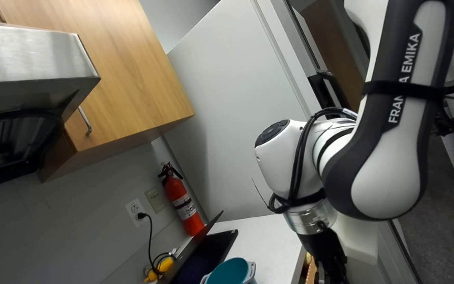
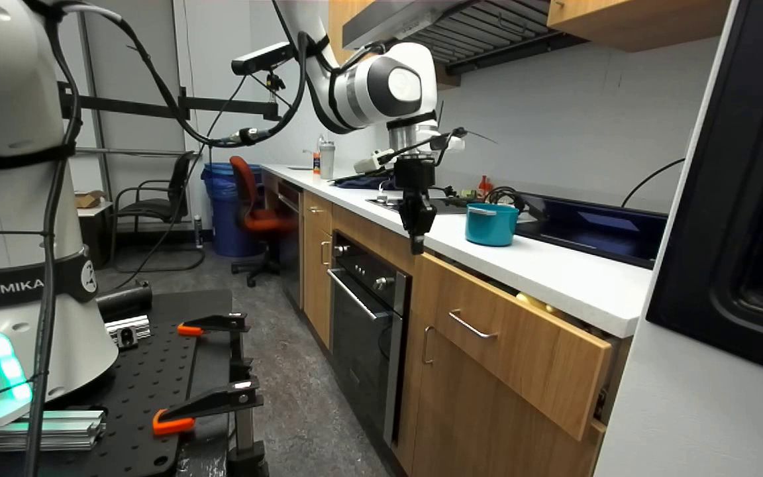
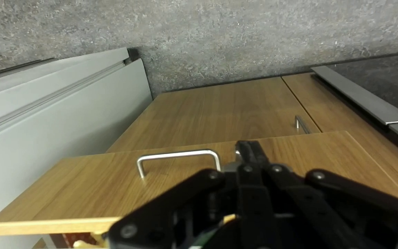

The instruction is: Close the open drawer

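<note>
The drawer has a light wooden front (image 2: 520, 338) with a metal bar handle (image 2: 473, 324). It stands partly open under the white counter, with yellowish contents showing behind the front in an exterior view. In the wrist view the drawer front (image 3: 92, 193) and its handle (image 3: 178, 154) lie below the fingers. My gripper (image 2: 416, 244) points down by the oven-side end of the drawer, near its top edge. In the wrist view the gripper (image 3: 252, 147) is shut with nothing between its fingertips, beside the handle. Whether it touches the drawer front cannot be told.
A teal pot (image 2: 491, 224) and a dark blue open case (image 2: 593, 228) stand on the white counter (image 2: 554, 278). An oven (image 2: 365, 318) is beside the drawer's cabinet. A white wall panel (image 3: 64, 103) borders the drawer's far end. A lower cabinet handle (image 2: 427, 344) sticks out below.
</note>
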Available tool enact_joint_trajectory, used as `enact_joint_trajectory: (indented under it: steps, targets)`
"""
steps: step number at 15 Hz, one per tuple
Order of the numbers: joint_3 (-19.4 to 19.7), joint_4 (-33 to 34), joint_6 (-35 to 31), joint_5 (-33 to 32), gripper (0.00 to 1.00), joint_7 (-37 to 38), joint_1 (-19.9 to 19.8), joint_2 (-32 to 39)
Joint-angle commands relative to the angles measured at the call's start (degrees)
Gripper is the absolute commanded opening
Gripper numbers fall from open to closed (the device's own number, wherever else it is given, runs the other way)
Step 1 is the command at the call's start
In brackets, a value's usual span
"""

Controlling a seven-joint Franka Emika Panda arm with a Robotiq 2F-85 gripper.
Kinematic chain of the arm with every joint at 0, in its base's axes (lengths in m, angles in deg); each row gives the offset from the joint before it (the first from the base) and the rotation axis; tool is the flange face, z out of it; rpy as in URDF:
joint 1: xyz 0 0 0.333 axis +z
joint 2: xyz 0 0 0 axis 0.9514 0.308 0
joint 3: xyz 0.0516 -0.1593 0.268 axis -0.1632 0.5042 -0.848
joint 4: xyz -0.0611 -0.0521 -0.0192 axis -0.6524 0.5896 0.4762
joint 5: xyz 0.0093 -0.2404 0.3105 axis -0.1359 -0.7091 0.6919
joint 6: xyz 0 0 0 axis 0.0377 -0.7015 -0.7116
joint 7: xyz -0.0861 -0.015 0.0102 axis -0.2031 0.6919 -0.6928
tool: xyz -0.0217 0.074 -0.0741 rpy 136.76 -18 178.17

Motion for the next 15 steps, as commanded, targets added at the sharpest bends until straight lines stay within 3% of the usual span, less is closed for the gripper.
enact_joint_trajectory:
  steps: [1, 12, 13, 14, 15]
  targets:
    - [-2.7, -5.4, 2.1, -3.8, 0.00, 2.5, -2.3, -7.4]
    - [-13.0, -17.3, 5.1, -6.0, 0.00, 4.9, -8.3, -23.6]
    - [-13.9, -18.1, 5.4, -5.7, 0.26, 4.8, -8.8, -24.9]
    - [-14.8, -18.7, 5.6, -5.3, 0.27, 4.7, -9.3, -26.0]
    - [-15.7, -19.5, 5.9, -5.2, 0.34, 4.8, -9.8, -27.4]
